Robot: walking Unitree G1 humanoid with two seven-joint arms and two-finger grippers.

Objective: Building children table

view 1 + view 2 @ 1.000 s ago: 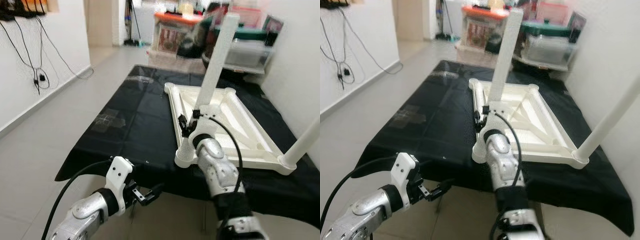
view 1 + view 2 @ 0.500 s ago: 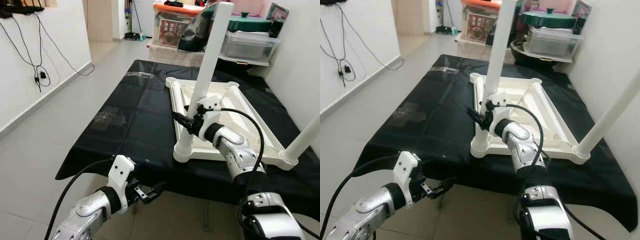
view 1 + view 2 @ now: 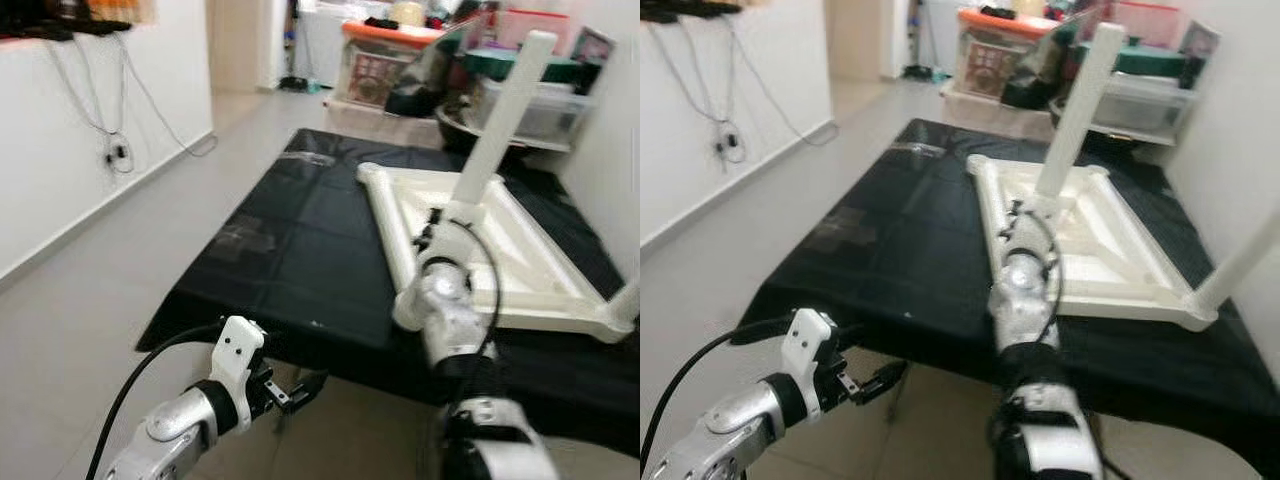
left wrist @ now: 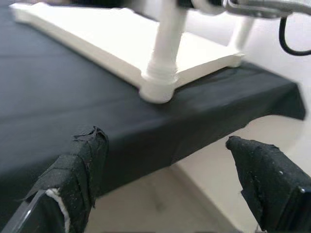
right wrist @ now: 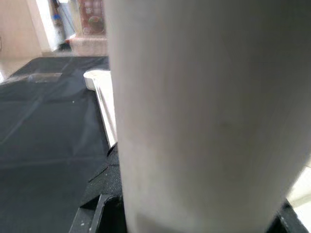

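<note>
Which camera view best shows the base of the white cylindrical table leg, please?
The left wrist view: the white cylindrical table leg visibly meets its corner socket. The eye views have the right hand covering that joint, and the right wrist view gives a blurred close-up of the shaft.

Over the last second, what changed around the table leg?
The camera shifted. The right claw, reaching in from the leg's right side half a second ago, still sits against the white leg near its socket. The upturned tabletop stayed put; the left claw still hangs open below the black cloth.
</note>
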